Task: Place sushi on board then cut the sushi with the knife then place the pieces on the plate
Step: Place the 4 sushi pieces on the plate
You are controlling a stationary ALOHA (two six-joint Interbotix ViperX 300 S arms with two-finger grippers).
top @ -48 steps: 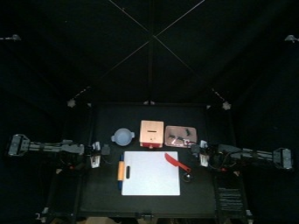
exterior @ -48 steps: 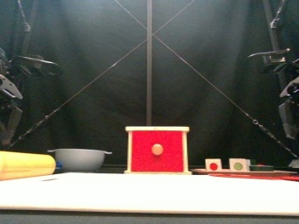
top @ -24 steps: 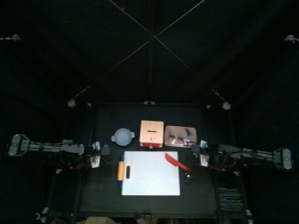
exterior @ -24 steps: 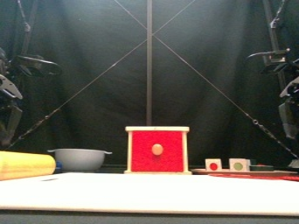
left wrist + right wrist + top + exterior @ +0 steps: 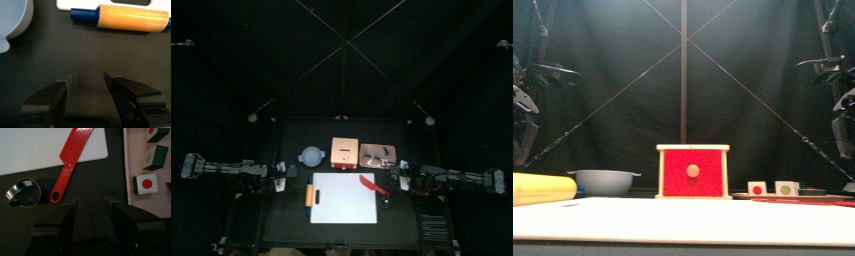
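Top view: we see the sushi on the pink tray, behind the white board. The red knife lies partly on the board. Our left gripper and right gripper have empty jaws, apart.

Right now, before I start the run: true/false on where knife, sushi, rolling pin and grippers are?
1. Both grippers are open and empty. True: the left gripper and the right gripper hold nothing.
2. The sushi is on the board. False: the sushi sits in pieces on the tray.
3. The knife lies blade on the board, handle on the table. True.
4. The right gripper holds the knife. False: the knife lies free, ahead of its open jaws.
5. The rolling pin is in the bowl. False: the rolling pin lies at the board's left edge, apart from the bowl.
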